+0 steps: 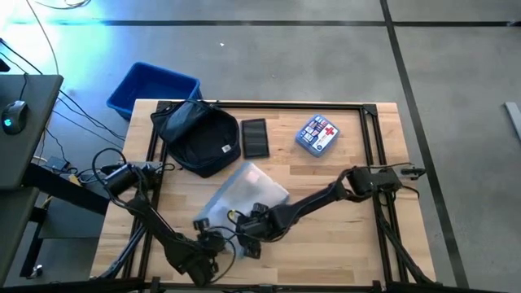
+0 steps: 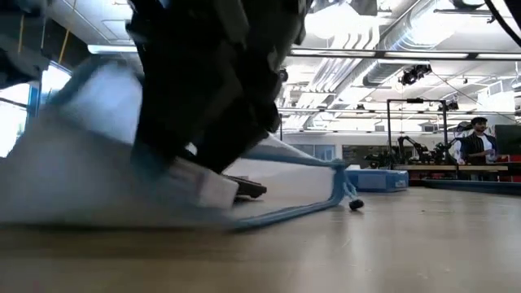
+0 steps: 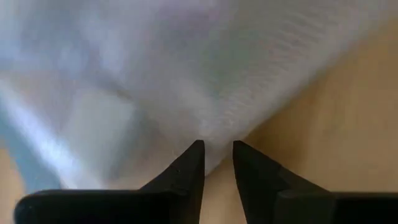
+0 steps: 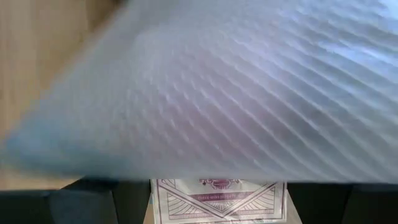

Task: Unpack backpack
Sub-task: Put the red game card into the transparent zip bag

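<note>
Translucent pouch (image 1: 242, 192) beside backpack (image 1: 198, 137), wallet (image 1: 256, 137)

- high view looks straight down on the whole table (image 1: 342, 236).
- low view sits at tabletop height, facing the room.
- both wrist views press close on the translucent pouch (image 3: 186, 68), shared overhead.

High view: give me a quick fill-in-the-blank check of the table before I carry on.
The backpack lies beside a flat ___ case. The blue pouch bears a red ___. The right hand grips a printed box under the ___ mesh bag, with the left hand at its corner.
Missing: black; cross; white.
</note>
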